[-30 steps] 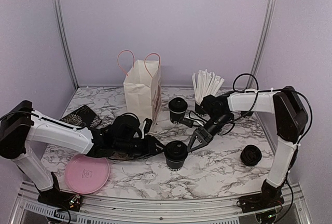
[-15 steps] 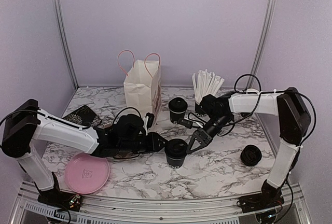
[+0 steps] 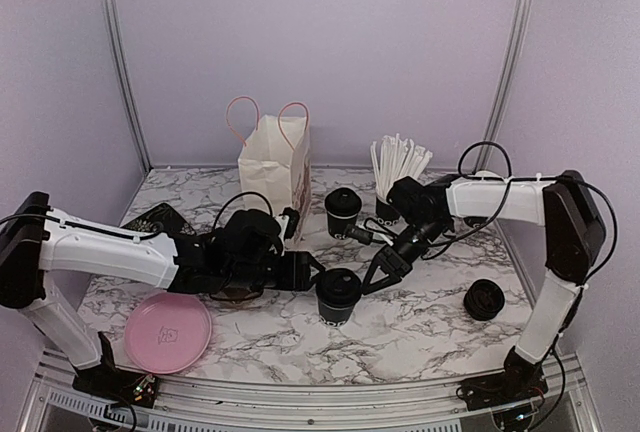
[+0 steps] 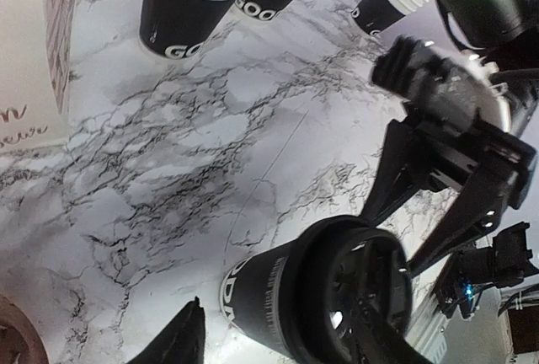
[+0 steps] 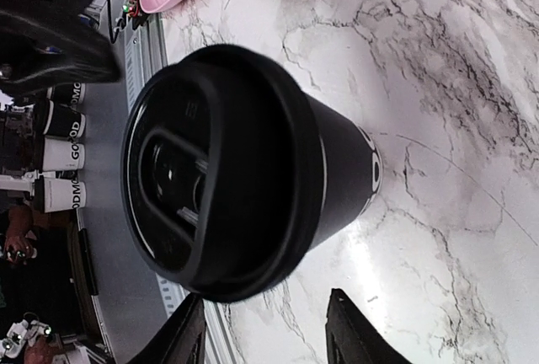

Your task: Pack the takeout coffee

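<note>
Spread about cup (image 3: 338, 295) at left gripper (image 3: 310, 272); parted wide, just short of lid (image 5: 210, 170), at right gripper (image 3: 370, 280).

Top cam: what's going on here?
Both arms are at the lidded black coffee cup, which stands upright mid-table. The left tool sits at its left side and the right tool at its right, near the lid. Both look open, and neither visibly grips the cup. The white paper bag stands behind them; the cup is not in it yet.
</note>
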